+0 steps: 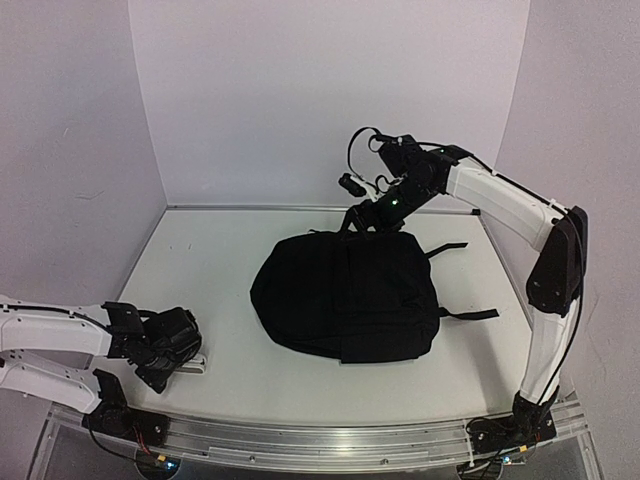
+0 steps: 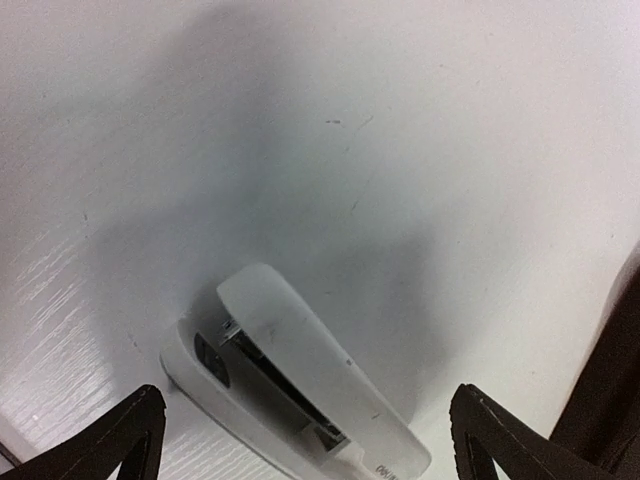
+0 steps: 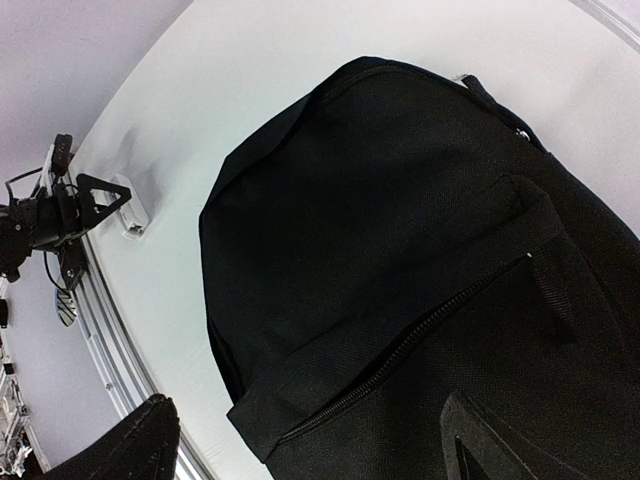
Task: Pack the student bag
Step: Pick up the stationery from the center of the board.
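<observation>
Both grippers stand wide apart, holding nothing: the left gripper (image 2: pixel 305 430) hangs over a white stapler (image 2: pixel 300 390) at the table's (image 1: pixel 210 270) near left corner, the right gripper (image 3: pixel 310 440) over the far end of the black backpack (image 1: pixel 345 295), which lies mid-table. Pale lilac walls (image 1: pixel 330 90) surround.

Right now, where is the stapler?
The stapler lies on the table near its front-left corner, between the open left gripper's fingers in the left wrist view, apart from the student bag to its right.
</observation>
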You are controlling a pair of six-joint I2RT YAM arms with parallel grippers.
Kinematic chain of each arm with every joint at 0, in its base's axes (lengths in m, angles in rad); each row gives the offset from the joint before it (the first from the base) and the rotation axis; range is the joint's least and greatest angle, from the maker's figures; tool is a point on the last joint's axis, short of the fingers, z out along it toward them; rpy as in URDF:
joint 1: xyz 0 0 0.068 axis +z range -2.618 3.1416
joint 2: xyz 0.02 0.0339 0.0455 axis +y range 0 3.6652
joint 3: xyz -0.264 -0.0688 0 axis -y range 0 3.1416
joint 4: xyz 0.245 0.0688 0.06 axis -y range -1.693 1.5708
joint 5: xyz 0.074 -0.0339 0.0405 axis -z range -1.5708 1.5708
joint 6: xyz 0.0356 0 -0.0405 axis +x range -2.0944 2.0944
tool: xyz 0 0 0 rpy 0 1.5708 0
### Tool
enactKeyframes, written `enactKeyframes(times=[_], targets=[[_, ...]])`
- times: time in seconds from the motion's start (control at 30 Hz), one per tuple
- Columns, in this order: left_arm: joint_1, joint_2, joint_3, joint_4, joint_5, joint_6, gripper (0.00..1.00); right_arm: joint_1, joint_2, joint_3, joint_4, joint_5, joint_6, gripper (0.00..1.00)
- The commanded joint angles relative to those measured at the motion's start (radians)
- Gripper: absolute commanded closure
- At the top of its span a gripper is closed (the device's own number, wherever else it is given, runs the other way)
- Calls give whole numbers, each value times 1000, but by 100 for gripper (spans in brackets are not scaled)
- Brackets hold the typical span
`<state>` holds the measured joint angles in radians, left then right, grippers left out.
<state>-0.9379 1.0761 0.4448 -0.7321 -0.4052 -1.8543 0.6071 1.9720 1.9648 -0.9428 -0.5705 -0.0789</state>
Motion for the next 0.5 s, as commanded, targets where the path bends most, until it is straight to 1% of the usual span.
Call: enactKeyframes(times=[0.0,0.13,0.23,0.3,0.37,0.4,0.47], targets=[[89,52,21,170,-28,97,0,4,-52,13,13,-8,6,9],[173,124,36,315,33,183,0,4,-53,14,12,-8,13,9],[188,174,56,380,49,191,1,4,-67,1,13,0,11,9],[220,204,64,440,75,227,3,3,-74,-8,13,8,7,9],[281,250,81,501,150,287,7,4,-74,-13,12,9,8,9],[307,286,104,514,188,319,9,3,-75,-14,12,8,9,9],[322,345,166,471,234,370,12,3,-80,-18,12,9,9,9]])
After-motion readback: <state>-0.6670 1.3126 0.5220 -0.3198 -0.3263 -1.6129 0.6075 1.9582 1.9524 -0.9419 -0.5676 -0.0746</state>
